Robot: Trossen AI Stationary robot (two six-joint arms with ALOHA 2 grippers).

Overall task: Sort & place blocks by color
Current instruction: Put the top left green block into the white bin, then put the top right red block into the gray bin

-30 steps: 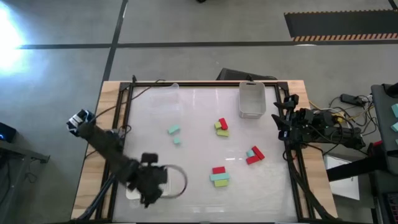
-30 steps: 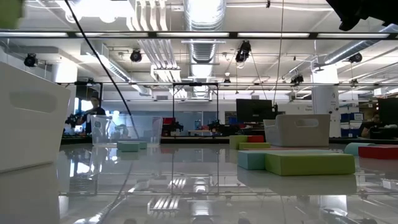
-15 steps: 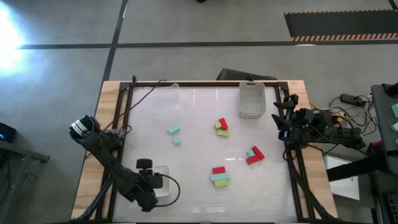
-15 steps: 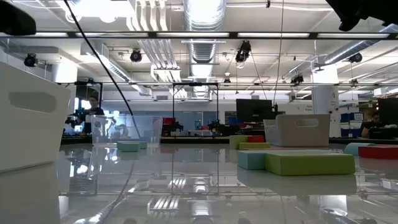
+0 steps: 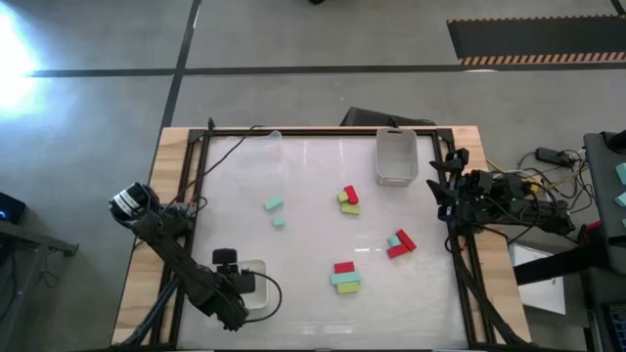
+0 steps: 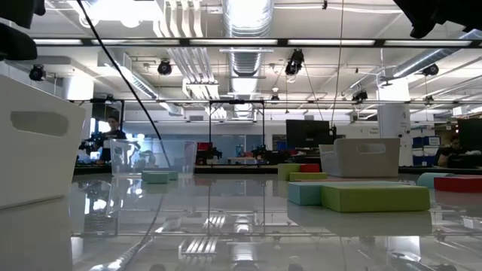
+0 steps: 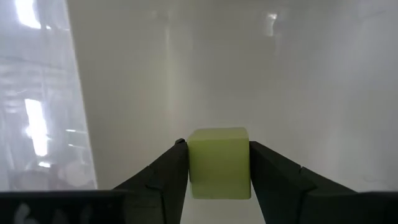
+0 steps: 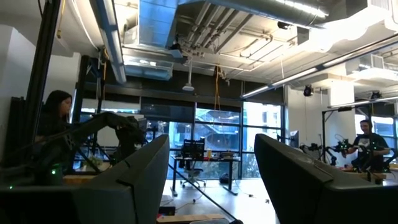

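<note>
My left gripper (image 5: pixel 233 280) stands at the table's near left, pointing down over a small white tray (image 5: pixel 256 291), and is shut on a yellow-green block (image 7: pixel 219 163). In the low view, that tray (image 6: pixel 38 150) fills the left side and the gripper's dark body (image 6: pixel 15 34) hangs above it. Loose blocks lie flat on the table. Two are teal (image 5: pixel 275 210). A red and yellow-green cluster (image 5: pixel 349 199) lies near the middle, a teal and red group (image 5: pixel 399 242) to its right, and a red, teal and yellow-green group (image 5: pixel 344 277) nearer. My right gripper (image 8: pixel 211 186) is open at the right edge (image 5: pixel 450 191). My left gripper pinches the yellow-green block by two opposite side faces (image 7: pixel 191 165), one finger on each, coming from above and pointing down. The block sits upright between the fingers above the tray's white floor. I cannot tell whether its underside touches the floor.
A white bin (image 5: pixel 396 156) stands at the far right of the table and a clear tray (image 5: pixel 256 156) at the far left. The table's raised black frame (image 5: pixel 196 176) runs along its edges. Open tabletop lies between the block groups.
My left arm has swung a little toward the near left and its gripper has come down over the white tray, still shut on the yellow-green block. In the low view the block leaves the top left corner and the dark gripper body sinks in its place.
</note>
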